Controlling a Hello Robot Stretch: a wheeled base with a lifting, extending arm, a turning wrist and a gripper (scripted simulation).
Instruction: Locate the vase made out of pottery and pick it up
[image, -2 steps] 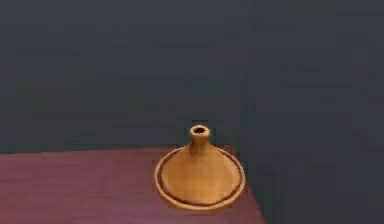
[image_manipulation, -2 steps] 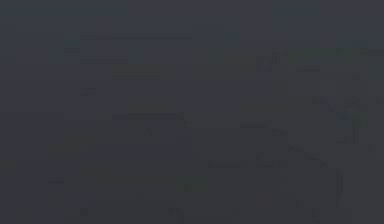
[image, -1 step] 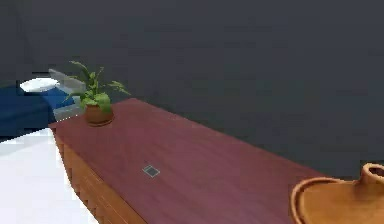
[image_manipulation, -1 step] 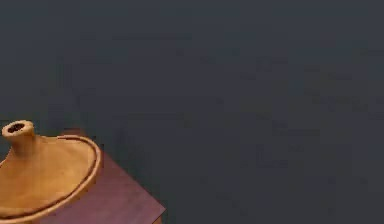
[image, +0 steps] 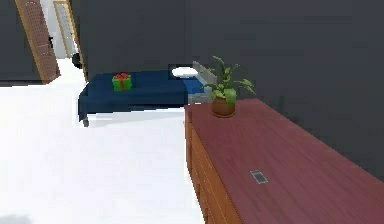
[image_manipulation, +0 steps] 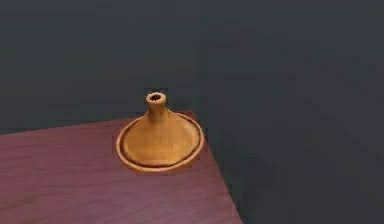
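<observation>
A tan pottery vase with a wide round base and a narrow neck stands near the far corner of a reddish-brown wooden top in the arm side view, close to a dark wall. The forward view has the same kind of reddish-brown dresser running along its right side.
A potted green plant stands at the dresser's far end. Beyond it lies a bed with a dark blue cover, a green gift box and a white pillow. A doorway with a brown door opens at the upper left. Pale floor lies to the left.
</observation>
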